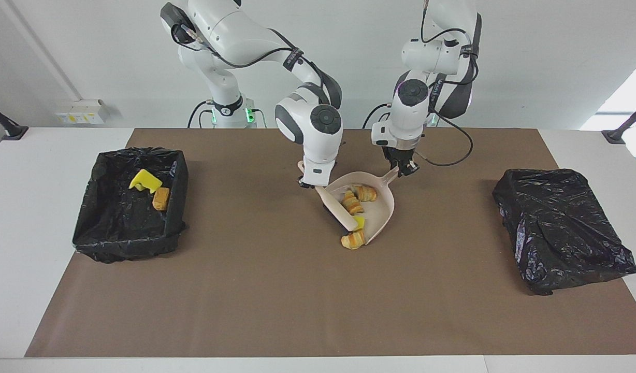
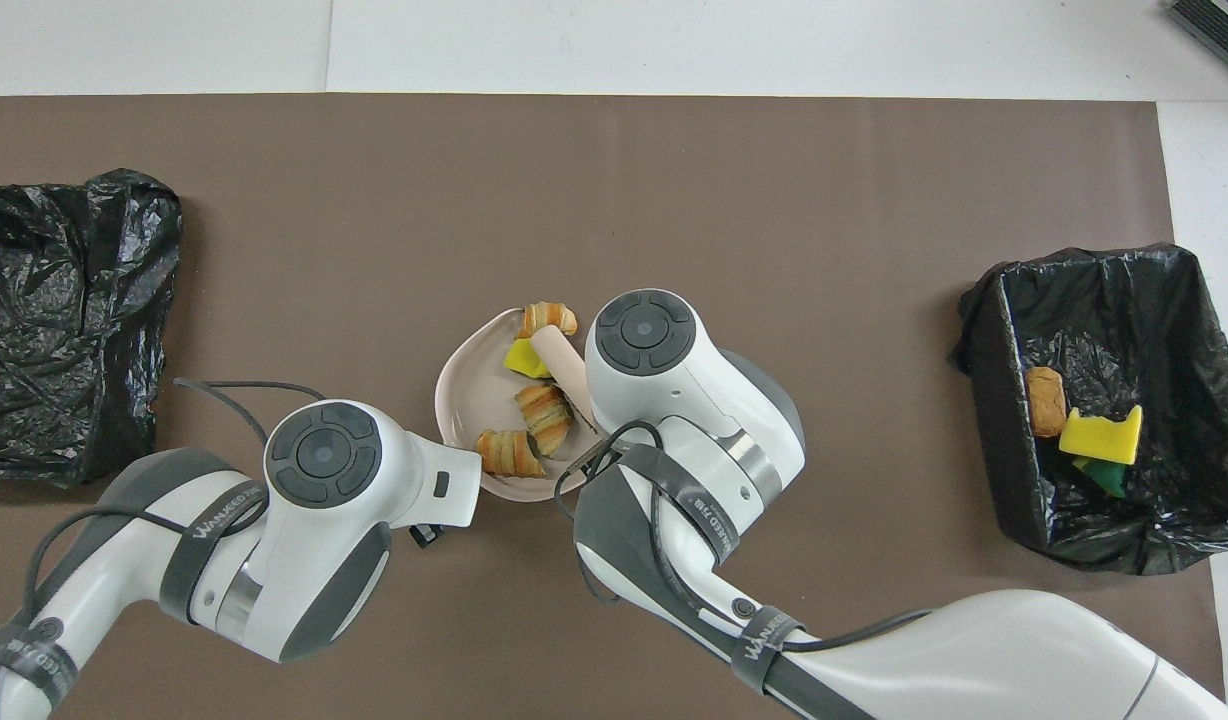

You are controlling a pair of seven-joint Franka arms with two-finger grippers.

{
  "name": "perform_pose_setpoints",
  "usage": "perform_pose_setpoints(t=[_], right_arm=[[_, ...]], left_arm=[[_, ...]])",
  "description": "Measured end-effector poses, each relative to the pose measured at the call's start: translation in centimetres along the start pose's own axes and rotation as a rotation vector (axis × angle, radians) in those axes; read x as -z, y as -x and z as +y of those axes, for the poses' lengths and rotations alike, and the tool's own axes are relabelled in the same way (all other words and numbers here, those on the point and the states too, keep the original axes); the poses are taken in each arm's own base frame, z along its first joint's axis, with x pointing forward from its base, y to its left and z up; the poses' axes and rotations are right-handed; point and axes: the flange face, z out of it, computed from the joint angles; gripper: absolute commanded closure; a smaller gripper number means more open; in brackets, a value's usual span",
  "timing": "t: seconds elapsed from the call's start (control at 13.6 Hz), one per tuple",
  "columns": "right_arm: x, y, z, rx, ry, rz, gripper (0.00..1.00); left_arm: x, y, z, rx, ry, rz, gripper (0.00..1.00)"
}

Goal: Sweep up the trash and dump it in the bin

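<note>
Step in hand: sweep, last scraps going into pan. Bin dump not yet done for this load.

- Right pincer: clamped shut on brush handle end. Brush long axis runs from pincer slantwise down across pan mouth, away from robots, head end lowest.
- Left pincer: closed on dustpan handle, pan resting on surface. Pan handle points up at this pincer; open mouth faces right pincer's side.
- Trash, in pan: two croissant bits just below left pincer, approx. mid-pan; yellow sponge piece at brush head, inside pan lip.
- Trash, not fully in: one croissant bit at pan lip, below brush head, long axis approx. across the lip; on lip or just off it, can't tell.
- Trash, already binned: sponge and bread piece in open lined bin, well off to right pincer's side.
- Second black bag heap off left pincer's side; not in use.

Next, est.: one more short stroke to push last bit in, pan held steady, then lift level and carry to bin.
</note>
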Motion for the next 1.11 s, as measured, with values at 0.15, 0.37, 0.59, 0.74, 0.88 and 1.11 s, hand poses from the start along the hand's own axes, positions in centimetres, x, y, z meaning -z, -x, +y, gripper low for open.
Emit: perform_pose_setpoints(t=[0.15,0.37,0.59,0.74,0.88,1.11], right_arm=[[0.6,0.2,-0.9,0.007,-0.013,-0.003,1.00],[2.5,0.2,1.3,-0.024,0.000,0.025,1.00],[3.7,-0.3,3.9,-0.014,0.109,0.082,1.00],[3.3,-1.4,4.8,-0.003,0.138,0.126,1.00],[1.9,-3.2,5.4,0.023,0.154,0.136,1.00],[0.0,-5.0,5.1,0.044,0.138,0.120,1.00]], left_arm=[[0.0,0.0,0.0,0.001,0.000,0.000,1.00],[0.0,0.0,0.0,0.003,0.000,0.002,1.00],[0.0,-0.1,0.0,0.014,0.001,0.002,1.00],[0.0,-0.1,0.1,0.037,0.003,0.002,1.00],[0.0,-0.1,0.1,0.089,0.003,0.002,1.00],[0.0,-0.1,0.1,0.128,0.003,0.002,1.00]])
